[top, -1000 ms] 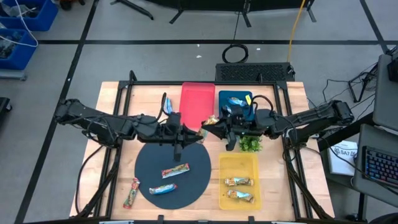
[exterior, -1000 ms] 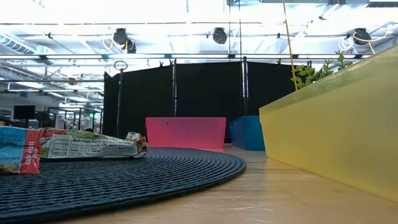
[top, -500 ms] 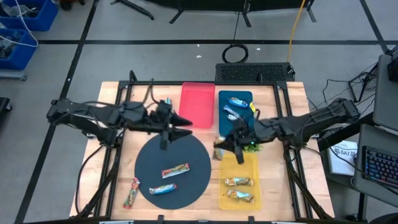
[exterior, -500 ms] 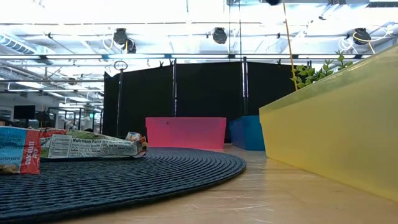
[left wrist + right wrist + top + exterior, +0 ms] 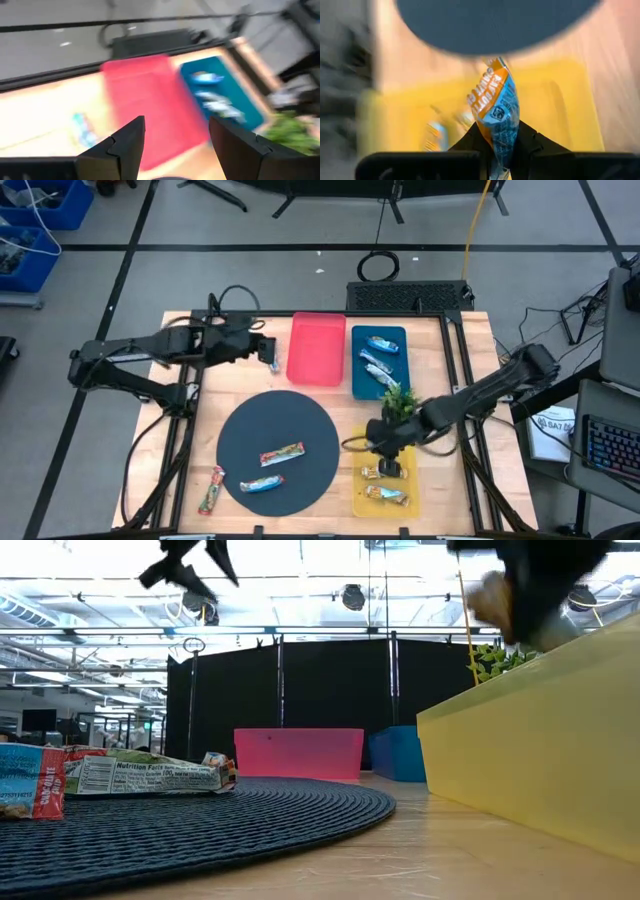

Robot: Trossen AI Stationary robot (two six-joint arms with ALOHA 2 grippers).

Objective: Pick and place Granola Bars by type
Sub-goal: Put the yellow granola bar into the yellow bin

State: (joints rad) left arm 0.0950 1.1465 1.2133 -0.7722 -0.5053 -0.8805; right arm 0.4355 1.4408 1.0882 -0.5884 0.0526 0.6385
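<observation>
1. Right claw (image 5: 501,150): clenched on an orange-blue granola bar (image 5: 496,111), above the yellow tray (image 5: 356,442).
2. Left claw (image 5: 175,142): released, empty, near the red tray (image 5: 316,348).
3. Blue tray (image 5: 358,375): three bars.

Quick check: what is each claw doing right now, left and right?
Left claw: open, empty, raised near the red tray.
Right claw: shut on an orange-and-blue granola bar, over the yellow tray.
</observation>
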